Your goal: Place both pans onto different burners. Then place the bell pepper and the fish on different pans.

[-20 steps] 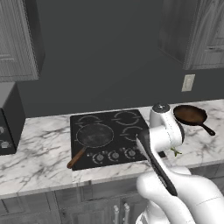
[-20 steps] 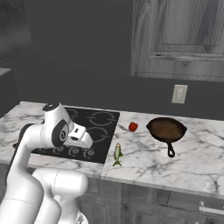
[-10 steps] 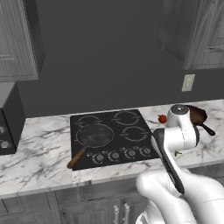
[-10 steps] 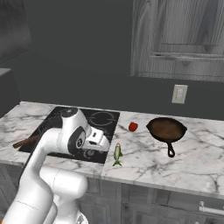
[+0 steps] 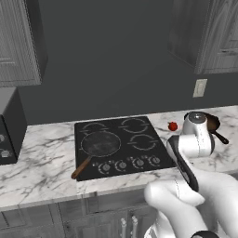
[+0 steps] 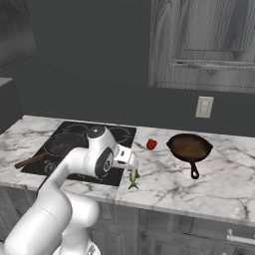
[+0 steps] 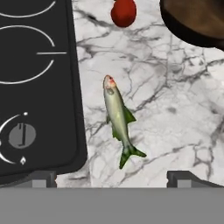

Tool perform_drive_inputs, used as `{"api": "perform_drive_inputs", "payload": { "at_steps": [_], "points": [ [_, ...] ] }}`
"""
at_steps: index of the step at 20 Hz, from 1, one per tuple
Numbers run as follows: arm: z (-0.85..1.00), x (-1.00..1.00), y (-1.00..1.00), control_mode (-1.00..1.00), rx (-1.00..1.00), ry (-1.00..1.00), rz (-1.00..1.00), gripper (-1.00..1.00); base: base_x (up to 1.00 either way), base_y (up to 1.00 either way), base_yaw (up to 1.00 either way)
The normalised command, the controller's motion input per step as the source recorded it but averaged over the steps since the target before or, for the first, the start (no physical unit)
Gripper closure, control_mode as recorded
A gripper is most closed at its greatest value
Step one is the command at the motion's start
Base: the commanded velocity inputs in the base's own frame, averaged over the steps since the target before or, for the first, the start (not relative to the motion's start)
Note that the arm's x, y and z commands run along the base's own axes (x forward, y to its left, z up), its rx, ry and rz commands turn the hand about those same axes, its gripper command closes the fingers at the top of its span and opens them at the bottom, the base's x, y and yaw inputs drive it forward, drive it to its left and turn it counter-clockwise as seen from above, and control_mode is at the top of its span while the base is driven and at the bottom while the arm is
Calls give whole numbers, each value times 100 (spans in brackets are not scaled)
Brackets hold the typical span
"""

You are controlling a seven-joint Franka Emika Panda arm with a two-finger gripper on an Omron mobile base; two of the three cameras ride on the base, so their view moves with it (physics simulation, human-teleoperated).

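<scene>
Jaws spread wide above the fish (image 7: 118, 122), nothing held. Risk: brown pan (image 6: 189, 148) sits off the cooktop (image 5: 122, 144); grabbing fish now skips that step.

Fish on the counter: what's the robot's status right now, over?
Hand open, above the fish. Fish flat on the marble, beside the cooktop. Brown pan not on a burner. Nothing in the way.

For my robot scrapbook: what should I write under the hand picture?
Gripper above the fish on the counter, cooktop beside it, pepper and brown pan beyond.
</scene>
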Motion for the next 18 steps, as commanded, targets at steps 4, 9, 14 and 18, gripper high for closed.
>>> {"api": "perform_drive_inputs", "payload": {
  "at_steps": [4,9,14,18],
  "points": [
    [-8,41,-17,-100,0,0,0,-100,0,0,0],
    [-27,21,-15,-100,0,2,0,-100,0,0,0],
    [-42,11,-7,-100,0,5,0,-100,0,0,0],
    [-24,26,-7,-100,0,3,0,-100,0,0,0]
  ]
}}
